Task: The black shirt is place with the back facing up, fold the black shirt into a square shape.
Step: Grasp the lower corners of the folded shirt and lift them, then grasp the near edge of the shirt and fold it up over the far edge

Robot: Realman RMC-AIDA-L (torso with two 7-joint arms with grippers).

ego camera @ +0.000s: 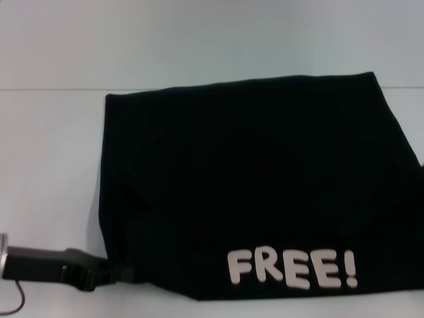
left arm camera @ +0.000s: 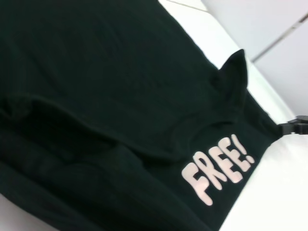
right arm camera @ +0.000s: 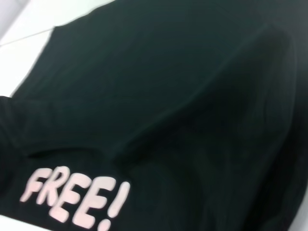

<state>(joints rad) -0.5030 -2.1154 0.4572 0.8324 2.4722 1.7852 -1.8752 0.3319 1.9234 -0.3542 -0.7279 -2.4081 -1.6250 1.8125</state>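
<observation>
On the white surface [ego camera: 53, 165], black shirt [ego camera: 252, 185] half folded; left claw [ego camera: 118, 271] pinching its near corner, right claw unseen. Risk: hem slipping, fold collapsing.

Black shirt [ego camera: 252, 179] with white "FREE!" lettering [ego camera: 293, 268]; white table [ego camera: 46, 165].

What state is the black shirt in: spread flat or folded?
Folded. The black shirt forms a compact block on the white table, no sleeves showing, with "FREE!" lettering on its near edge.
</observation>
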